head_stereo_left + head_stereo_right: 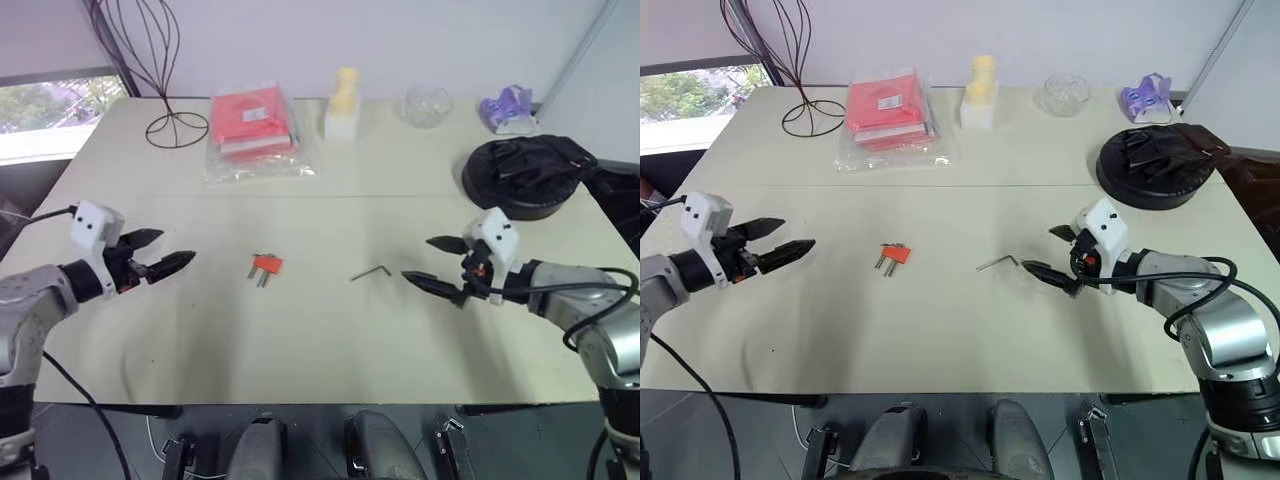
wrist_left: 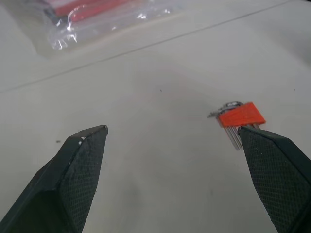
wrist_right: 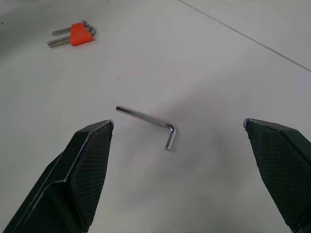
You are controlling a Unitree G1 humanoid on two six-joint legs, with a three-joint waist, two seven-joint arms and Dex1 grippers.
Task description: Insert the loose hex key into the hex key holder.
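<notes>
The hex key holder [image 1: 266,264] is lying flat on the surface [image 1: 320,340] left of centre, with the left tool [image 1: 163,252] hovering to its left, fingers spread wide and aiming at it, probably lining up to steady it. The loose hex key [image 1: 370,272] is lying apart to the holder's right, and the right tool [image 1: 432,263] is hanging just beside it, equally spread and holding nothing, seemingly lining up to grasp it. I am finding no readable writing, even on the red package [image 1: 254,122] at the far side.

The L-shaped grey loose hex key [image 1: 370,272] lies flat, apart from the orange hex key holder [image 1: 266,265].
</notes>
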